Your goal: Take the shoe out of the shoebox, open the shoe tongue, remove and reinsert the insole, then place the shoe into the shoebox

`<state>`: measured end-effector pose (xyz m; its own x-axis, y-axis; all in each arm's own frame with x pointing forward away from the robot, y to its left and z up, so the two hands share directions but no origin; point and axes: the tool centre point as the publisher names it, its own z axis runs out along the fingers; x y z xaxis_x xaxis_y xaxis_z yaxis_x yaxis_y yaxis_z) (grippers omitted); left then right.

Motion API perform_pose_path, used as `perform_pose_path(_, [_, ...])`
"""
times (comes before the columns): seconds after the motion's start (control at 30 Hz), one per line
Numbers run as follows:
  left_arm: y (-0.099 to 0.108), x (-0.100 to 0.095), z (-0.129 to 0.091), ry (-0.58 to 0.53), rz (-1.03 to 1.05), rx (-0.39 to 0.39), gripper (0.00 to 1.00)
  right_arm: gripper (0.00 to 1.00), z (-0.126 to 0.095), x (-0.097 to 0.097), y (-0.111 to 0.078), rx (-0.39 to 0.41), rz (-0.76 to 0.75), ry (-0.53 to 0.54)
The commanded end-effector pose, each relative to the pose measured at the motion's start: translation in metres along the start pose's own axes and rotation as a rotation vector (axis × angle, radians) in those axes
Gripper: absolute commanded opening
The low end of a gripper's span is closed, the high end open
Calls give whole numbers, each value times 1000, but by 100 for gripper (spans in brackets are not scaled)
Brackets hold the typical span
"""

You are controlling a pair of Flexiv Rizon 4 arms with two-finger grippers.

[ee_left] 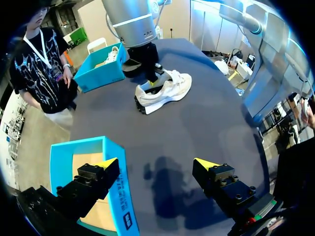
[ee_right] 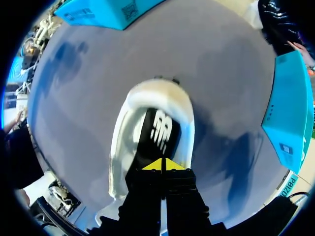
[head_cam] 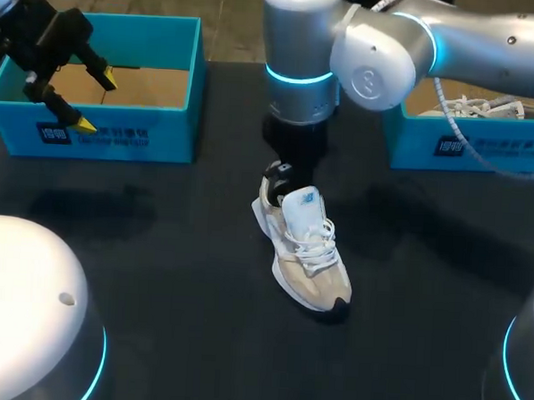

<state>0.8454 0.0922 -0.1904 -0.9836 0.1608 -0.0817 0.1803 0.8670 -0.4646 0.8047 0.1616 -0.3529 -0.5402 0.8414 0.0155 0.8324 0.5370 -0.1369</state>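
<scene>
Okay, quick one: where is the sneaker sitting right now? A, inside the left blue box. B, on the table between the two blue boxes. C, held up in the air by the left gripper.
B: the sneaker rests on the dark table between the left box and the right box, while the left gripper hangs open, holding nothing.
</scene>
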Motion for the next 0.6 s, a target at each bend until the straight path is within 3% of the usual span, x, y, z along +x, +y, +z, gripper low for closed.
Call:
perform_pose_path(0.03, [0,0,-1,1,0,-2,100,0,-1,3,-4,26,-3,5])
perform_pose_path(0.37, [0,0,-1,1,0,-2,100,2,-1,12,-13,56,10,20])
perform_pose_path(0.4, [0,0,-1,1,0,-2,100,33,0,12,-13,57,9,24])
perform_pose_path(0.47, [0,0,-1,1,0,-2,100,55,0,13,-14,56,9,28])
perform_pose_path(0.53, [0,0,-1,1,0,-2,100,85,1,14,-14,57,9,32])
perform_pose_path(0.6, [0,0,-1,1,0,-2,100,100,0,16,-13,56,7,35])
